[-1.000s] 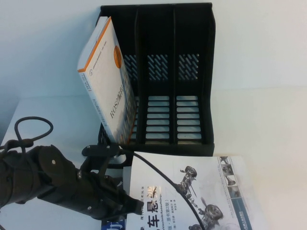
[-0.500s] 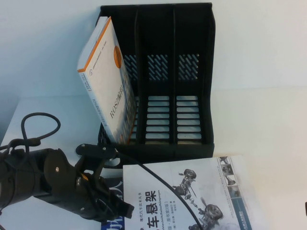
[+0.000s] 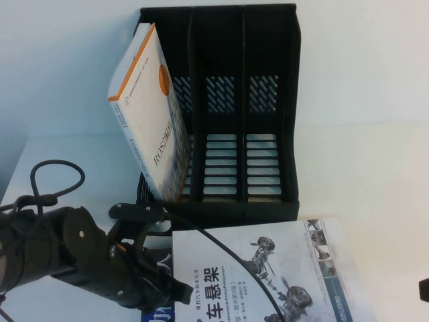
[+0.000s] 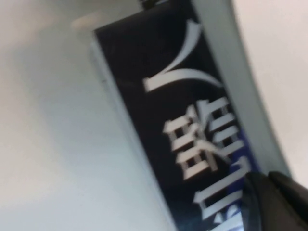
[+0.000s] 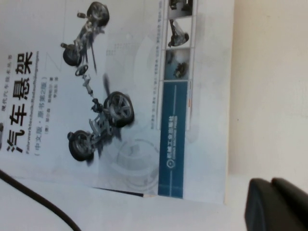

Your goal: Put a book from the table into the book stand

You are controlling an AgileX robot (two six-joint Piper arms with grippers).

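Plain white flat tabletop point(image 3: 60, 161): bears all items listed below. Black plastic three-compartment upright file holder point(image 3: 268, 100): stands at the far middle of the table, slotted back and bottom visible; middle and right compartments hold nothing. Thick white hardback-sized book with orange band and orange circle point(image 3: 149, 117): stands in the holder's left compartment, tilted, its top leaning out to the left past the holder's wall. Large thin white paperback with black Chinese title and grey car-suspension pictures point(image 3: 268, 268): lies flat on the table just in front of the holder, cover up, blue-grey strip along its right part, near edge out of the high view; also seen in the right wrist view point(image 5: 120, 96). Dark book with pale lettering point(image 4: 192, 125): lies partly under the paperback's left side, a blue-and-white corner showing in the high view. Left gripper point(image 3: 177, 292): black, low over the dark book at the paperback's left edge; cannot tell how its jaws stand. Right gripper point(image 5: 276, 204): beside the paperback's right near corner, over bare table; jaw state cannot be told. Thin black cable point(image 3: 221, 248): crosses the paperback's cover.
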